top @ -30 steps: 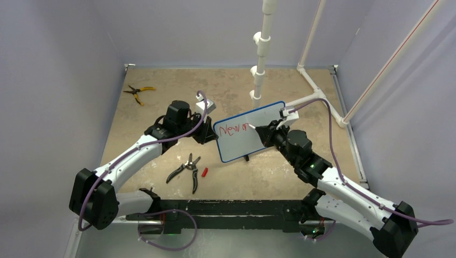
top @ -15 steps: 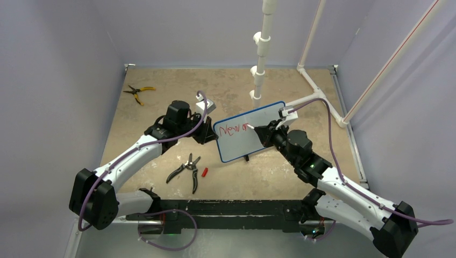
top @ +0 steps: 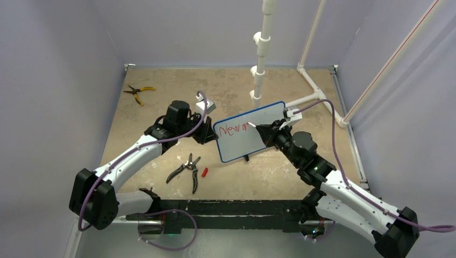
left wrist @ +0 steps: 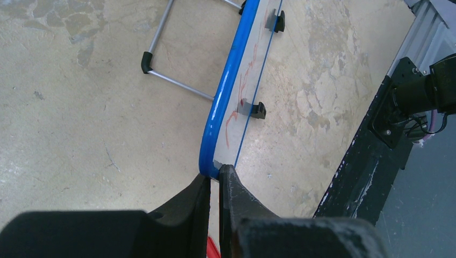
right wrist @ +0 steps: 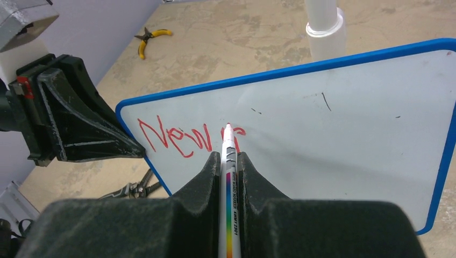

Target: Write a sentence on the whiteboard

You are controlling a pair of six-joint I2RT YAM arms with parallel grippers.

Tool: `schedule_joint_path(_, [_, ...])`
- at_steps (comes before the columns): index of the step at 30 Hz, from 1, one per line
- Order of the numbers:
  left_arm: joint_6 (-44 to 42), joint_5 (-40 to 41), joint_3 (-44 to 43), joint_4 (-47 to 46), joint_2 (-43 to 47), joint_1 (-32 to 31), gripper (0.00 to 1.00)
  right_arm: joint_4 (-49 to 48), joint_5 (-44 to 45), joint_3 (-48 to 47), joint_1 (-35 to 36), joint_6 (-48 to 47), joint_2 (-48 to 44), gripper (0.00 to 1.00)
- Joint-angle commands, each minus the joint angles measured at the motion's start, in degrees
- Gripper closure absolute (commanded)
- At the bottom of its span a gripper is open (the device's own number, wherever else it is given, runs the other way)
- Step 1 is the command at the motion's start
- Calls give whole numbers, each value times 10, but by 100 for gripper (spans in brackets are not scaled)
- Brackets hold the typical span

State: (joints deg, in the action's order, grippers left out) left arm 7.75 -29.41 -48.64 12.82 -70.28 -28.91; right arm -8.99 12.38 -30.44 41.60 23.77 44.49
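With the right gripper (right wrist: 228, 158) pinching the marker (right wrist: 230, 188), whose tip seems to touch the whiteboard (right wrist: 349, 129) just ahead, at the end of the red sentence (right wrist: 177, 137), one should press lightly and evenly while the left gripper (left wrist: 214, 177) clamps the frame between its tips.

High rear overview; wrist close-ups on whiteboard (top: 243, 146)

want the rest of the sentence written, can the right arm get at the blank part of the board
Probably yes: the right gripper holds the marker at the board beside the lettering, and nothing stands before the blank part.
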Motion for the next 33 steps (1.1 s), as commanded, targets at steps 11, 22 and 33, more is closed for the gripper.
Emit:
schedule_joint_path(11, [-17,2,-6,-25,10,2,100,-22,-20,6,-1,-11,19,100])
schedule_joint_path(22, [-18,2,-5,-25,11,2,100,-10,-9,2,-1,-1,35,100])
schedule_joint_path(33, [-18,2,-5,-24,12,2,100,0,20,-1,-1,1,9,100])
